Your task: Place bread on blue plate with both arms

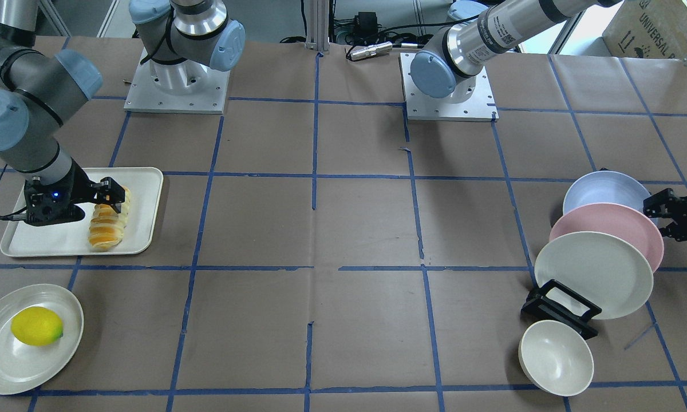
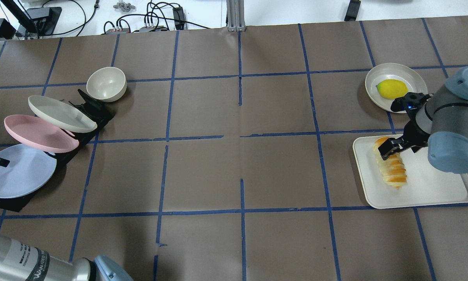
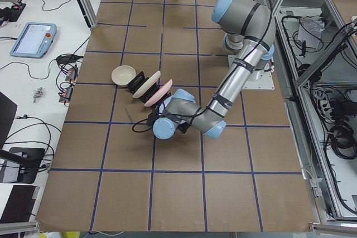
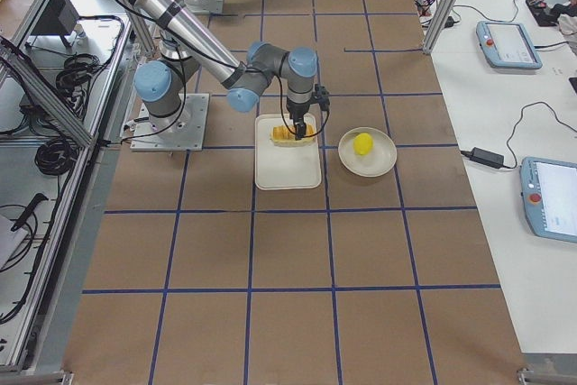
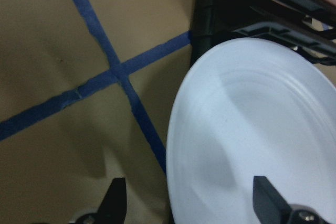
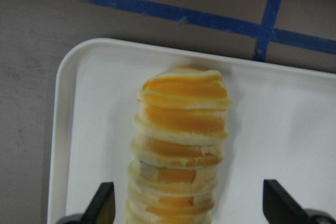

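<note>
Brown paper table (image 2: 202,171), blue tape grid (image 2: 240,58), bread (image 2: 392,168) on tray (image 2: 433,191), cables (image 2: 152,15) behind

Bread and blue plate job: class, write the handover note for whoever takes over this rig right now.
Right gripper: open, fingers either side of the bread on the white tray, not gripping.
Left gripper: open at the rim of the blue plate, which leans in the black rack.
Done: both arms at their targets, nothing lifted.
Left: grasp each, bring the plate out, set the bread on it.
</note>
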`<action>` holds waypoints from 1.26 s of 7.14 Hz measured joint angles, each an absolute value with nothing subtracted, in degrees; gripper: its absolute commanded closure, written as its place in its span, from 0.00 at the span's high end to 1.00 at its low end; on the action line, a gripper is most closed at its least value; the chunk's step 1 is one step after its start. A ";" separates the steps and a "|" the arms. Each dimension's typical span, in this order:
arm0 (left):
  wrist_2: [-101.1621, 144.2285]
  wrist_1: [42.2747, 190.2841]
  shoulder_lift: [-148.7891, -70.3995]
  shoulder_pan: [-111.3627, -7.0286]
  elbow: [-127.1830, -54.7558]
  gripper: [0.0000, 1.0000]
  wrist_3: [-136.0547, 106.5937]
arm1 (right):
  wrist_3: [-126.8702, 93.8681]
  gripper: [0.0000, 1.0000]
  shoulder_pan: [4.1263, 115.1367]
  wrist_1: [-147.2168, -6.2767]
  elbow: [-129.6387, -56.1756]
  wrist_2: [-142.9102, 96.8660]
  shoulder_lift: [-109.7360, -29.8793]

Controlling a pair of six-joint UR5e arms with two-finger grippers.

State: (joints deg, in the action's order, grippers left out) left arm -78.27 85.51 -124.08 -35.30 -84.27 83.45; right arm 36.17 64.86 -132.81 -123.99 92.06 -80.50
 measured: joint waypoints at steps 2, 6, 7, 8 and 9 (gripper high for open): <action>-78.16 85.46 -122.93 -36.10 -83.33 0.00 83.43 | 34.12 0.93 64.72 -134.69 -123.96 92.05 -79.65; -82.00 90.78 -111.31 -35.95 -82.85 0.00 83.66 | 28.19 0.93 64.69 -136.49 -125.30 91.43 -80.54; -83.71 95.44 -105.86 -35.77 -82.87 0.00 83.67 | 27.74 0.93 64.69 -138.40 -126.38 91.18 -80.54; -84.97 99.68 -100.90 -35.71 -82.93 0.00 83.49 | 27.58 0.93 64.69 -139.49 -127.13 91.04 -80.54; -85.37 102.97 -96.89 -35.93 -83.03 0.00 81.54 | 27.53 0.93 64.70 -139.91 -127.73 90.97 -80.57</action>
